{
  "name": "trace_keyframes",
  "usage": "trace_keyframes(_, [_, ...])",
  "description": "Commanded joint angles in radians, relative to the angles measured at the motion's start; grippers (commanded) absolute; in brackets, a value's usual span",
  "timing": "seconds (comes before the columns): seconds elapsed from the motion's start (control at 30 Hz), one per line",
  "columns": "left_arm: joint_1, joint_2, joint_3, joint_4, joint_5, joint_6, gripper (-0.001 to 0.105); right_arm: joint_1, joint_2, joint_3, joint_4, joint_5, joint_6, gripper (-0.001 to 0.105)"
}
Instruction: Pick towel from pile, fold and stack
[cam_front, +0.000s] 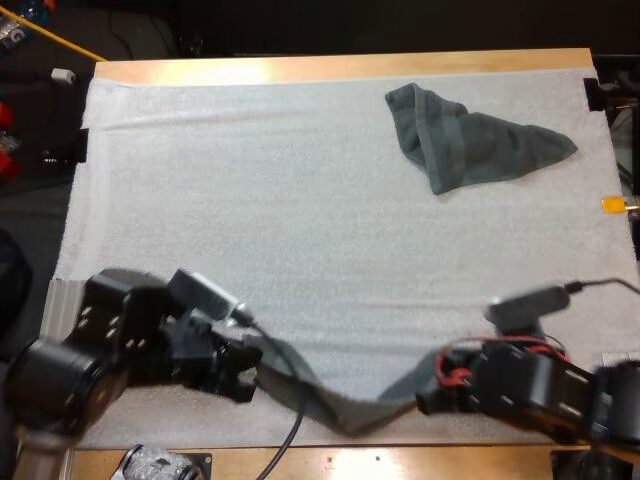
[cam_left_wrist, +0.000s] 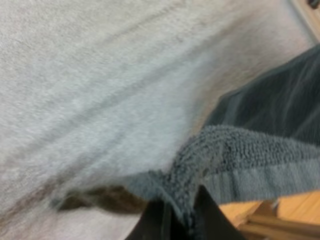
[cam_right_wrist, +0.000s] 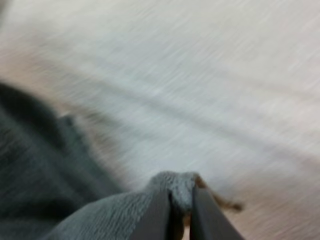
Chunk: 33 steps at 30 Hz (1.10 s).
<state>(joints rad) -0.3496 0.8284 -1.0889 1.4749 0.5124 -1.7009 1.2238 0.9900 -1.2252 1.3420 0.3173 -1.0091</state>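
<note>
Left gripper (cam_front: 240, 375): at 7 o'clock on the mat (cam_front: 250, 200), clenched on one corner of the held towel (cam_front: 330, 400). My wrist view has the cloth bunched between the fingers.
Right gripper (cam_front: 428, 398): at 5 o'clock, pinching the opposite corner, with only a small tuft of cloth in the bite.
Held towel: strung between the two grippers at 6 o'clock, sagging in the middle along the near edge of the mat.
Crumpled towel (cam_front: 475, 145): lying at 1 o'clock, well apart from both arms.
Slip risk: the right bite looks thin, so I judge a hard pull could tug that corner free.
Edge risk: the slack hangs close to the near side of the table (cam_front: 350, 68), and if a corner goes the cloth could slide off.
Fold risk: if one arm leads the other, the slack would twist and the fold would land skewed.
</note>
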Motion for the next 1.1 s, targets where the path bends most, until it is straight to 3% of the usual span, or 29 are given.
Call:
trace_keyframes(0.0, [-0.005, 0.024, 0.009, -0.031, -0.024, 0.025, 0.0, -0.039, 0.029, -0.006, 0.005, 0.031, -0.055, 0.0])
trace_keyframes(0.2, [0.0, 0.239, 0.025, -0.225, -0.03, 0.046, 0.0, -0.323, 0.214, -0.006, -0.136, 0.011, -0.292, 0.0])
trace_keyframes(0.3, [0.0, 0.33, 0.025, -0.327, -0.03, 0.046, 0.0, -0.459, 0.292, -0.006, -0.277, -0.082, -0.371, 0.0])
trace_keyframes(0.37, [0.0, 0.404, 0.025, -0.403, -0.03, 0.031, 0.0, -0.539, 0.352, -0.006, -0.347, -0.175, -0.372, 0.0])
trace_keyframes(0.53, [0.0, 0.52, 0.025, -0.538, -0.03, 0.024, 0.0, -0.63, 0.444, -0.006, -0.427, -0.278, -0.372, 0.0])
trace_keyframes(0.7, [0.0, 0.605, 0.025, -0.628, -0.087, 0.024, 0.0, -0.663, 0.507, -0.006, -0.444, -0.273, -0.359, 0.0])
trace_keyframes(0.87, [0.003, 0.659, 0.025, -0.699, -0.202, 0.024, 0.0, -0.686, 0.563, -0.006, -0.452, -0.269, -0.347, 0.0])
trace_keyframes(1.07, [0.034, 0.665, 0.025, -0.797, -0.233, 0.015, 0.0, -0.713, 0.605, -0.006, -0.455, -0.263, -0.294, 0.0])
